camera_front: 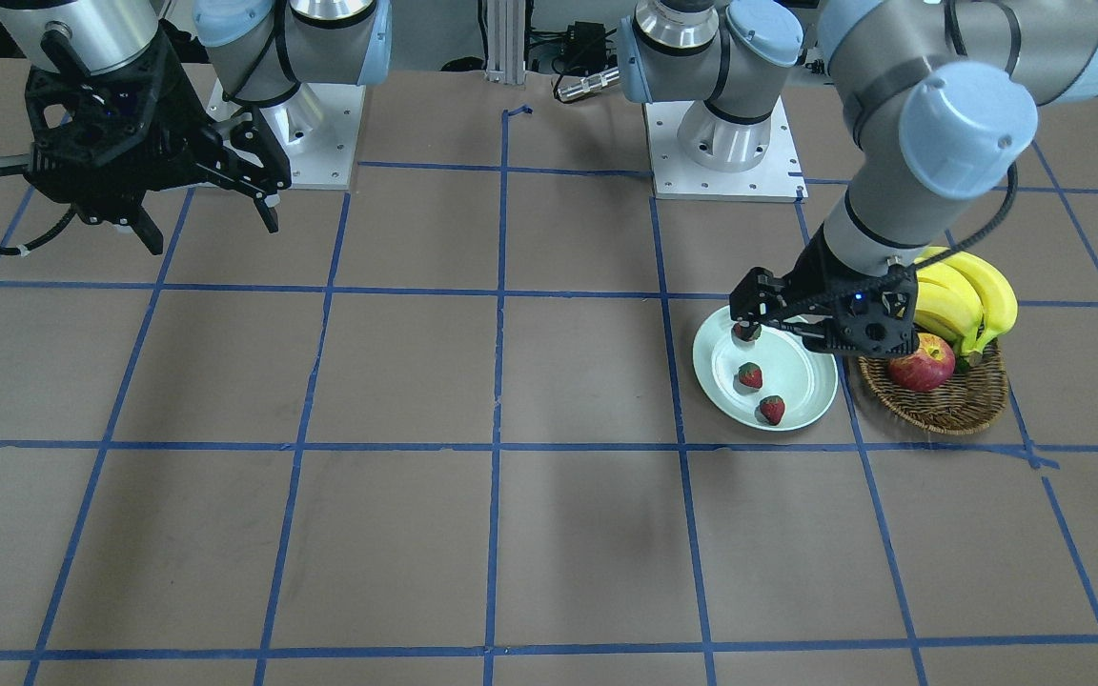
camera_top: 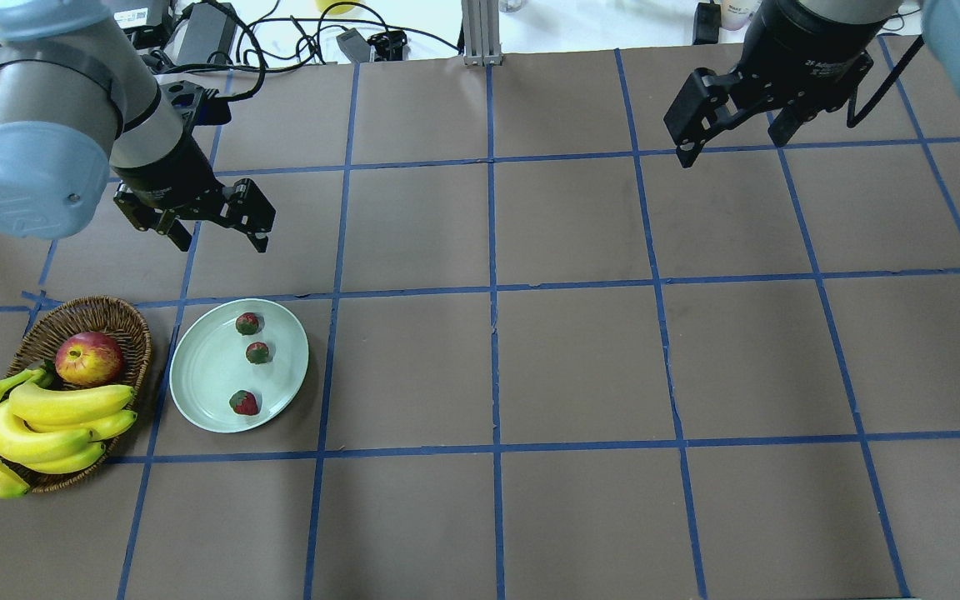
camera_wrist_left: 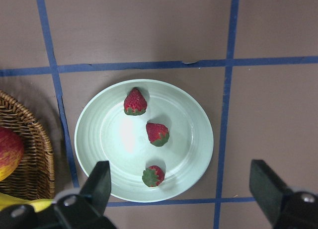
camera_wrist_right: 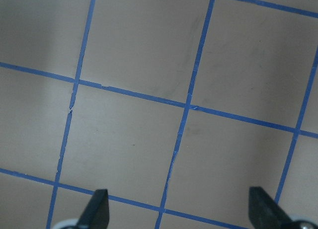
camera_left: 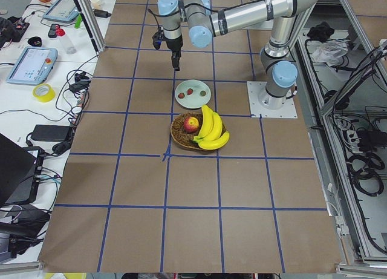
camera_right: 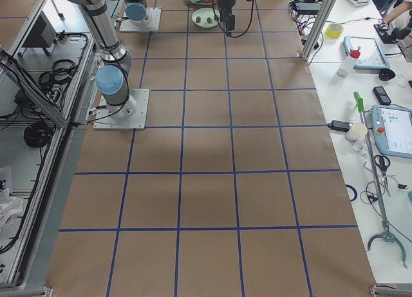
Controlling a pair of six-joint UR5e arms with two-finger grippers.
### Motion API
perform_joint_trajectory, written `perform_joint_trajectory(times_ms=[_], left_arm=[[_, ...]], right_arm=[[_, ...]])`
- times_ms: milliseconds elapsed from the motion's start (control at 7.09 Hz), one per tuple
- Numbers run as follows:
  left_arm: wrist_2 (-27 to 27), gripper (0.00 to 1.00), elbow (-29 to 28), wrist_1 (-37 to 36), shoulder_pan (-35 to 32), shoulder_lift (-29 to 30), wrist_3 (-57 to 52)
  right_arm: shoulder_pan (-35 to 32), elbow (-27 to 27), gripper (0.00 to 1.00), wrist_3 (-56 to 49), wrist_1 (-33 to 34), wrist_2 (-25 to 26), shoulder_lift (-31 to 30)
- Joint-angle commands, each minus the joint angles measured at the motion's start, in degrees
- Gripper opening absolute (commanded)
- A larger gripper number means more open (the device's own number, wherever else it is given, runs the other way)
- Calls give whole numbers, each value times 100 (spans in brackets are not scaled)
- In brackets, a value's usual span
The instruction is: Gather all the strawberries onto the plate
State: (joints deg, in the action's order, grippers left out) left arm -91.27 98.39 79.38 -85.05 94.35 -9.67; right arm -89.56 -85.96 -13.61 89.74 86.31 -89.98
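Note:
Three strawberries (camera_top: pixel 247 323) (camera_top: pixel 257 352) (camera_top: pixel 244 403) lie inside the pale green plate (camera_top: pixel 197 375) at the table's left. The left wrist view looks straight down on them (camera_wrist_left: pixel 134 102) (camera_wrist_left: pixel 157 133) (camera_wrist_left: pixel 153 176) in the plate (camera_wrist_left: pixel 109 149). My left gripper (camera_top: pixel 222 240) hangs open and empty above the plate's far side, clear of the berries; it also shows in the front view (camera_front: pixel 778 319) and the left wrist view (camera_wrist_left: pixel 183 189). My right gripper (camera_top: pixel 730 143) is open and empty, held high over the far right of the table, with only bare table below it (camera_wrist_right: pixel 180 209).
A brown wicker basket (camera_top: pixel 105 310) stands just left of the plate. It holds a red-yellow apple (camera_top: pixel 88 357) and a bunch of bananas (camera_top: pixel 38 421) that hangs over its near rim. Blue tape lines grid the brown table.

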Motion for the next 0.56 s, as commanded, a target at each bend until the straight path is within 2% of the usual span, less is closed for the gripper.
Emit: perform_joint_trajectory(times_ms=[0,141,423], left_arm=[[-49,100,-75,25,-196,-416,131],[13,100,-92,25,-353,-479,681],[13,100,-180,-19,-722,-505,932]], right_arm=[[0,0,100,7,9,0,7],[0,0,100,7,0,-9,-1],[0,0,100,7,0,0,-2]])
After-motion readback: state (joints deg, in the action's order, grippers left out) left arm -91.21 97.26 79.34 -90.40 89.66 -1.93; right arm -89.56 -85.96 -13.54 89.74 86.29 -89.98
